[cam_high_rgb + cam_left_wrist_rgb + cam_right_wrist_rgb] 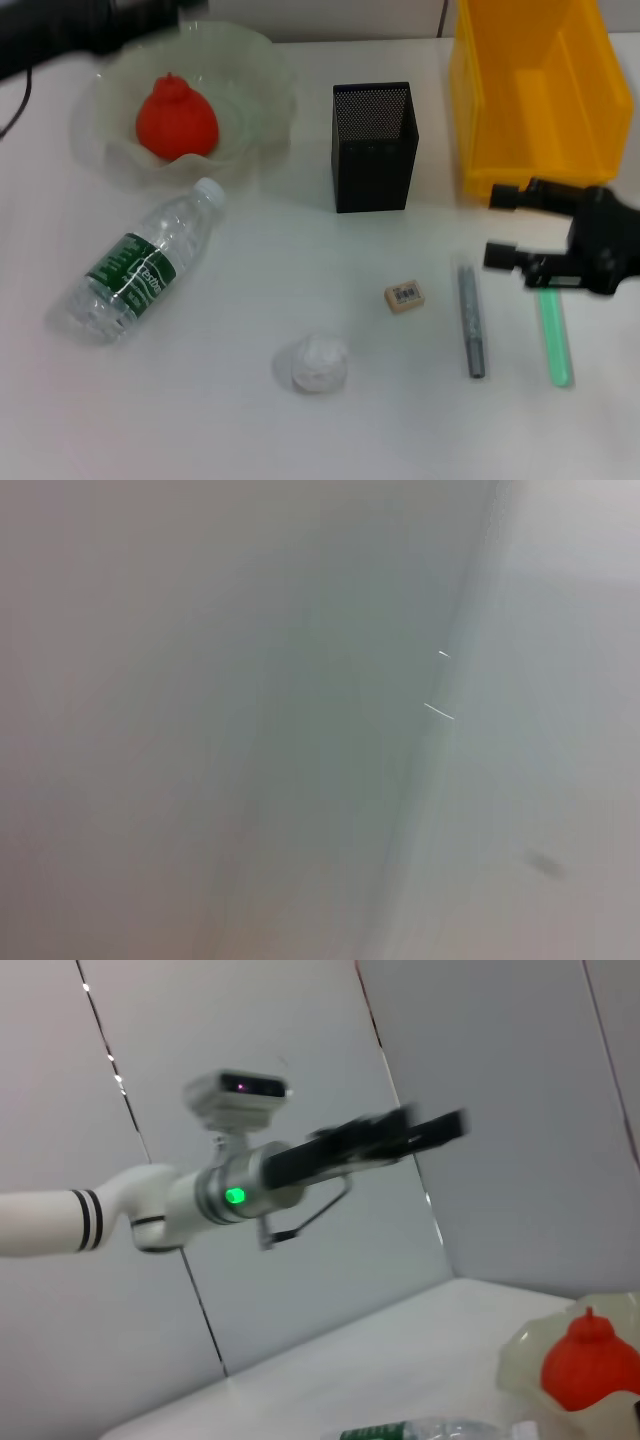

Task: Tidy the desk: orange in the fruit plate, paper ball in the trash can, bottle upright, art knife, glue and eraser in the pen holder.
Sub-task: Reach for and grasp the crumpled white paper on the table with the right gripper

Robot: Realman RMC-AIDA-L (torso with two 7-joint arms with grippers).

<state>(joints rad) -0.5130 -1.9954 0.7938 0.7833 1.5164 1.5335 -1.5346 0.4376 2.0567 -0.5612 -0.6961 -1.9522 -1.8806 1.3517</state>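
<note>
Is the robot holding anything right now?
No. The right gripper is open above the desk near the glue, with nothing between its fingers. The left gripper, raised in the air, holds nothing visible.

Light in the head view is bright, even and diffuse, falling from above; the white table [300,440] is close to washed out, and shadows are faint and short, a soft grey patch beside the paper ball [318,362] and another at the foot of the pen holder [373,148]. The trash can [530,95] glows saturated yellow. The left arm [70,30] at the top corner is smeared by motion blur, and the right gripper [505,225] is slightly soft. The left wrist view is a featureless grey-green haze, wholly out of focus. The right wrist view is dimmer and cooler; there the left gripper [440,1128] streaks with blur, while the orange [590,1365] is fairly sharp.
</note>
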